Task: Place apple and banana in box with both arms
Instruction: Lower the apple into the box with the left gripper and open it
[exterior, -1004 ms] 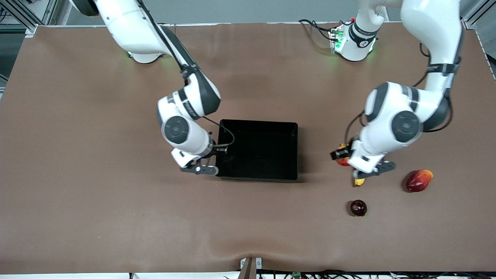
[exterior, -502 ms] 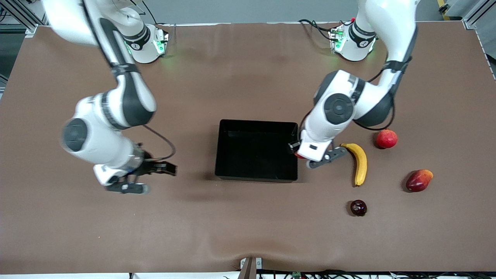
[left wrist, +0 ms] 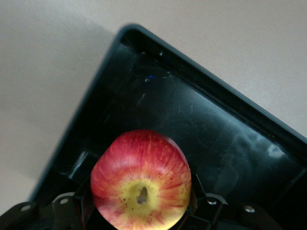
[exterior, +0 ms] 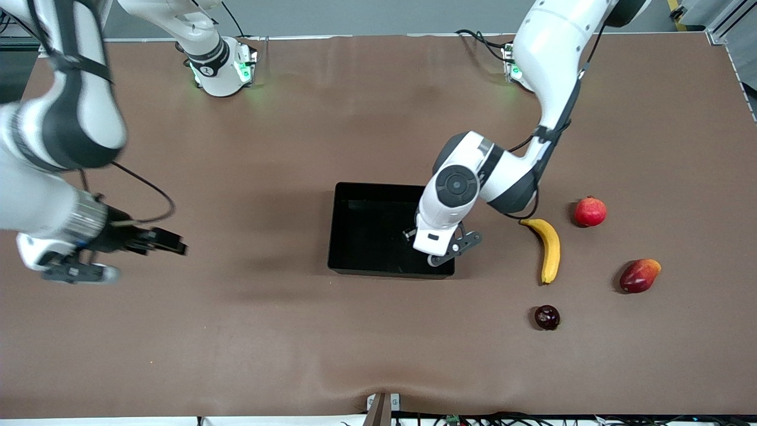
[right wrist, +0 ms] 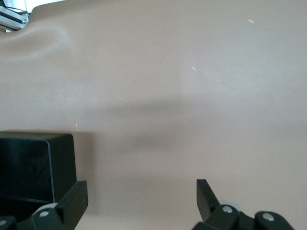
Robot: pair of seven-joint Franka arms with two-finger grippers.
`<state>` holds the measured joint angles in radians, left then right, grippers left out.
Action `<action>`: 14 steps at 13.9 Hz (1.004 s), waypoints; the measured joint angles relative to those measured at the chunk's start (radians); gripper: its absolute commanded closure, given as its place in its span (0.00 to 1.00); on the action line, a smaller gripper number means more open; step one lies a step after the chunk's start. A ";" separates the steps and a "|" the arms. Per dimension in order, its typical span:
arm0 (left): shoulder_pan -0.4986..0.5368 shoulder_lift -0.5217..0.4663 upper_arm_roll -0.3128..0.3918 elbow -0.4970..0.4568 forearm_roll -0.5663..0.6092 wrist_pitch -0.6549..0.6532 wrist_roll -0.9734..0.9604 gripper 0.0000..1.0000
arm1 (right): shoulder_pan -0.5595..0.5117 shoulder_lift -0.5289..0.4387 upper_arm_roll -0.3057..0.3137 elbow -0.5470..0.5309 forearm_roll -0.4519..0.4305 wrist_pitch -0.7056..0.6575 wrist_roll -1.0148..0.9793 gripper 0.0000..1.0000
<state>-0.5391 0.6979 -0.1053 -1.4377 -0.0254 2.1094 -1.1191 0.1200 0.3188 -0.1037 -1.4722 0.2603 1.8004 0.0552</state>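
At the left edge of the front view, the right gripper (exterior: 112,257) hangs over bare table (exterior: 236,331), jaws released and holding nothing. At centre sits the box (exterior: 355,228), a glossy black shallow tray. Over its corner toward the left arm's end hangs the left gripper (exterior: 440,248), clenched on the apple (left wrist: 141,179), red with yellow streaks and a yellow, speckled dimpled end facing the wrist camera. Right of centre lies the banana (exterior: 549,248), yellow and curved, its long axis running top to bottom in the frame, dark stem tip at the upper end.
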 measured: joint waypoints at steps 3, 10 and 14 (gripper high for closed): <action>-0.025 0.052 0.001 0.005 0.006 0.050 -0.026 1.00 | -0.069 -0.040 -0.002 -0.001 -0.001 -0.096 -0.015 0.00; -0.051 0.123 0.004 0.019 0.042 0.086 -0.031 0.00 | -0.106 -0.247 0.006 -0.002 -0.145 -0.257 -0.095 0.00; -0.044 0.105 0.007 0.046 0.073 0.081 -0.031 0.00 | -0.102 -0.271 0.032 -0.012 -0.147 -0.297 -0.096 0.00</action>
<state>-0.5828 0.8030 -0.0980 -1.3916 0.0480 2.1902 -1.1499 0.0183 0.0475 -0.0715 -1.4844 0.1132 1.5031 -0.0405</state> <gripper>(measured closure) 0.000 0.000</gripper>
